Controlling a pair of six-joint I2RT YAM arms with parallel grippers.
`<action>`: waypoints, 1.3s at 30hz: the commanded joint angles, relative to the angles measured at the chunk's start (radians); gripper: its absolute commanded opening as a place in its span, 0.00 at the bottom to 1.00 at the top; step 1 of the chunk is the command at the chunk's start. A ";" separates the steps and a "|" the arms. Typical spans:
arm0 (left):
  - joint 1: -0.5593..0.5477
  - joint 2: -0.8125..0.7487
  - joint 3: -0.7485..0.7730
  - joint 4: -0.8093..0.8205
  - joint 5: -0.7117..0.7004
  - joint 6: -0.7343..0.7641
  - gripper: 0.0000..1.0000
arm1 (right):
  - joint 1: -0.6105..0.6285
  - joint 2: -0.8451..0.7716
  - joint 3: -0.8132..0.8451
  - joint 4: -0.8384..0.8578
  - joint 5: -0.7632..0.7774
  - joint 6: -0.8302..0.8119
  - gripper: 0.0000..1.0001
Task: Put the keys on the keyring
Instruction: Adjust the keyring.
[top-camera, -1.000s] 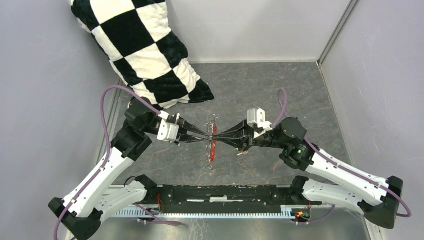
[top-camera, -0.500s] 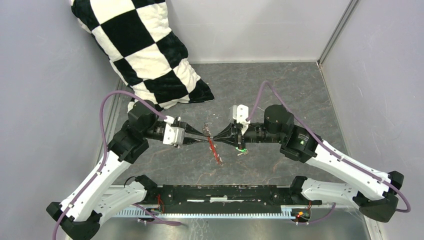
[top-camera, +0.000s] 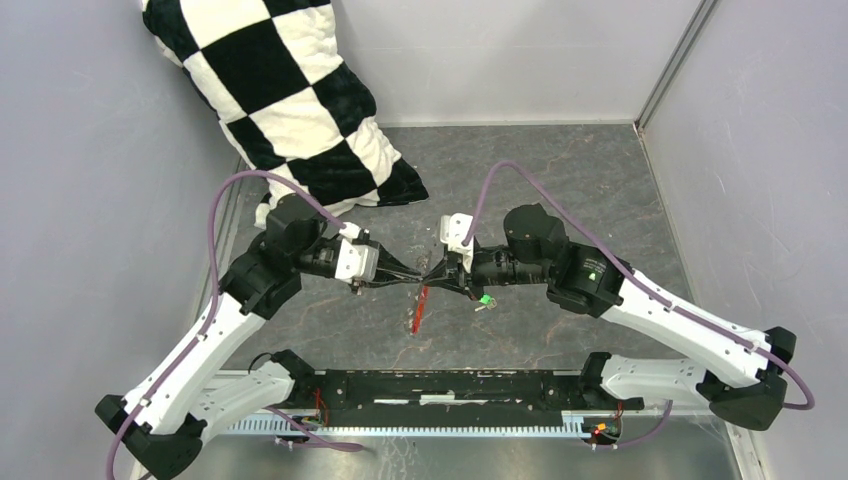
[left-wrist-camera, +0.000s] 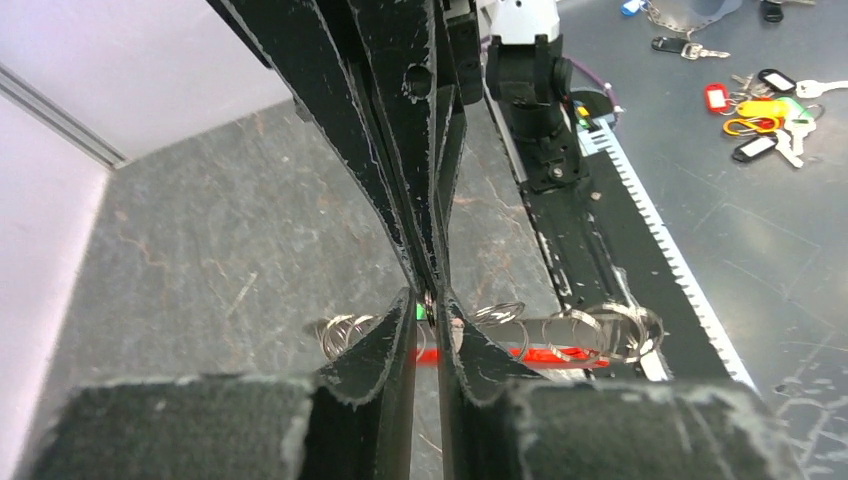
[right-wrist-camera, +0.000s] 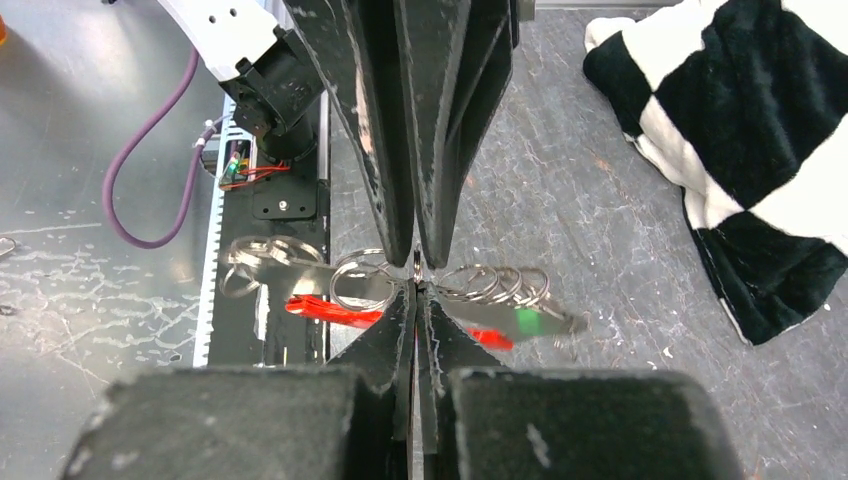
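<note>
At centre, right jaws clamp the keyring (top-camera: 421, 309) — left jaws barely parted, hold unclear

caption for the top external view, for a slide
The right hand pinches the keyring, the left hand's fingers closing at it, above the table, red tag dangling.

keyring (right-wrist-camera: 495, 284): thin shiny silvery metal rings; red tag (right-wrist-camera: 322, 309) glossy plastic. key (right-wrist-camera: 527, 322): bright green plastic head. right gripper (right-wrist-camera: 415, 288) and left gripper (left-wrist-camera: 427, 298): fingers matt black, edges rough, chipped pale. table (top-camera: 560, 180): dark grey, stone-look, matt, scratched. pillow (top-camera: 290, 100): plush black-and-white cloth. arm shell (top-camera: 680, 320): smooth white plastic. cable (right-wrist-camera: 148, 125): smooth purple sheath.
</note>
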 joint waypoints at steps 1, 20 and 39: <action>-0.003 0.036 0.071 -0.136 0.000 0.048 0.18 | 0.021 0.017 0.077 -0.017 0.047 -0.038 0.01; -0.003 0.036 0.068 -0.185 -0.024 0.080 0.02 | 0.055 0.027 0.095 0.005 0.070 -0.031 0.01; -0.002 -0.040 -0.002 0.081 -0.024 -0.019 0.02 | 0.023 -0.323 -0.345 0.354 0.303 0.375 0.78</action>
